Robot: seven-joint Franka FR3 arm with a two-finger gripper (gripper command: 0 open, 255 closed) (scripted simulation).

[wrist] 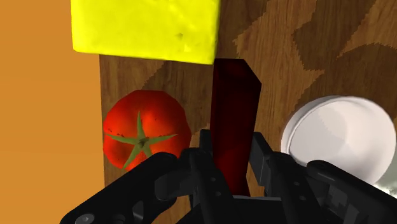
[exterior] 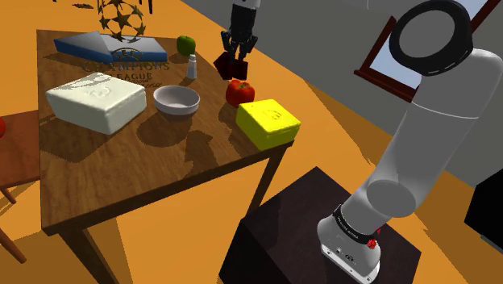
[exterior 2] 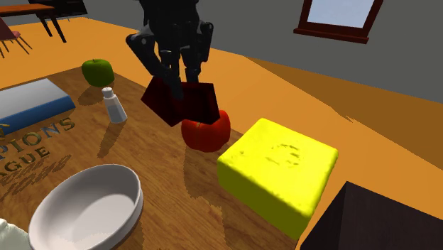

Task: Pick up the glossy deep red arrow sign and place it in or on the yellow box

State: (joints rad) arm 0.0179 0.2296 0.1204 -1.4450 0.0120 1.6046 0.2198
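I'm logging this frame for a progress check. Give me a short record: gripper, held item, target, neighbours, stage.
gripper: black gripper, shut on the arrow sign
held item: arrow sign, dark red, lifted off the table
target: yellow box, nothing on it
neighbours: red tomato beside the box; white bowl on the table
stage: picked up, not yet placed

Home dining room: wooden table (exterior: 153, 165), bowl (exterior: 176, 100), tomato (exterior: 239, 93), window (exterior 2: 339, 18).
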